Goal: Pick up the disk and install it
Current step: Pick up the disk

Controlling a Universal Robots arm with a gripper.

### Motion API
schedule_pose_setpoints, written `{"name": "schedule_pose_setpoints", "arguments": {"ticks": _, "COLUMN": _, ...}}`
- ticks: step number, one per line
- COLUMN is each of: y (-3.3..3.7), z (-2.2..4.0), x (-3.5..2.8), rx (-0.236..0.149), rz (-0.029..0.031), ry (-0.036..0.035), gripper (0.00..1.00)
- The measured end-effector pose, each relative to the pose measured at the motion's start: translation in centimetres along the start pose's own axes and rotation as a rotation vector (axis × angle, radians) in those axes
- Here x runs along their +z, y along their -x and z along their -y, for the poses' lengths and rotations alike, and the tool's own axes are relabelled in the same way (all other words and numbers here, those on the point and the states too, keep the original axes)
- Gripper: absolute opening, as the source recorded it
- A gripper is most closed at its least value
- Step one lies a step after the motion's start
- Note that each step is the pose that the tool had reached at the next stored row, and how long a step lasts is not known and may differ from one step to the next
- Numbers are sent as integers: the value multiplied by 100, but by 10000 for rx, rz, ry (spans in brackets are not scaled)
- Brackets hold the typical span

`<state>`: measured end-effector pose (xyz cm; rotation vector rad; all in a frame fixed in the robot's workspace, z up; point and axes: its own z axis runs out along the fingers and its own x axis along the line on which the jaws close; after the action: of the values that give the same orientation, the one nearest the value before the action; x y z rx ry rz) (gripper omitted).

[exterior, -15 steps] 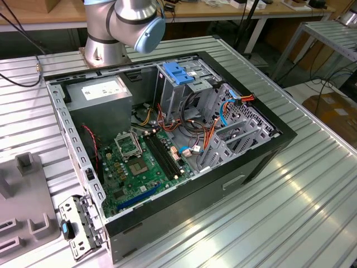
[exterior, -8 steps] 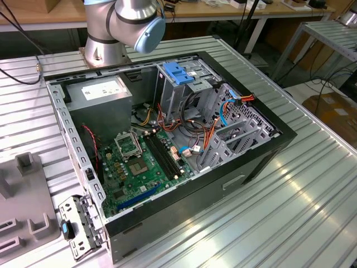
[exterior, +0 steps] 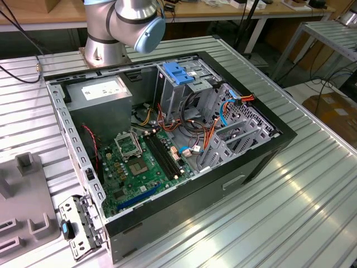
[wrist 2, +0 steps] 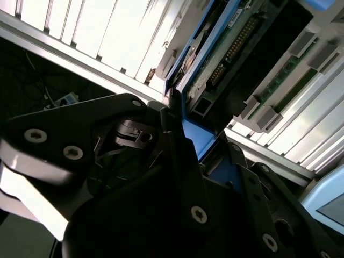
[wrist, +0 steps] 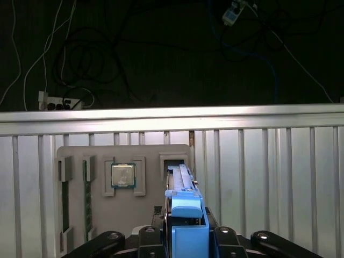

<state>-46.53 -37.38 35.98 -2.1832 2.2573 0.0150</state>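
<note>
Broadly, you have the ribbed metal table (exterior: pixel 290 223) carrying everything, with the open computer case (exterior: pixel 184 204) in its middle and the grey parts tray (wrist: pixel 75 156) lying at the exterior view's left, apart from the case. Over that tray, in the first wrist view, the disk (wrist: pixel 185 207) is turned on edge, so you see only its thin, blue-railed side. Its long axis runs straight out from the wrist towards the tray, and its far end lines up with a slot (wrist: pixel 174 161) in the tray. Whether that far end sits in the slot or hangs clear of it, you cannot tell from these views. The gripper (wrist: pixel 187 236) straddles the near end of the disk, one black finger against each broad face, and I judge it clamped onto the disk rather than merely flanking it. In the second wrist view the fingers (wrist 2: pixel 180 156) hug the blue rail, and the disk's green circuit board faces out to one side. So for you the disk lies dead ahead of the gripper and between its fingers, lengthwise along the line of reach, not off to either side
</note>
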Motion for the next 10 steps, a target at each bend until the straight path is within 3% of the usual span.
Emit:
{"name": "schedule_pose_setpoints", "arguments": {"ticks": 6, "y": 0, "z": 0, "x": -3, "rx": 0, "rz": 0, "ry": 1, "gripper": 37}}
{"name": "schedule_pose_setpoints", "arguments": {"ticks": 10, "y": 0, "z": 0, "x": -51, "rx": 0, "rz": 0, "ry": 2, "gripper": 37}}
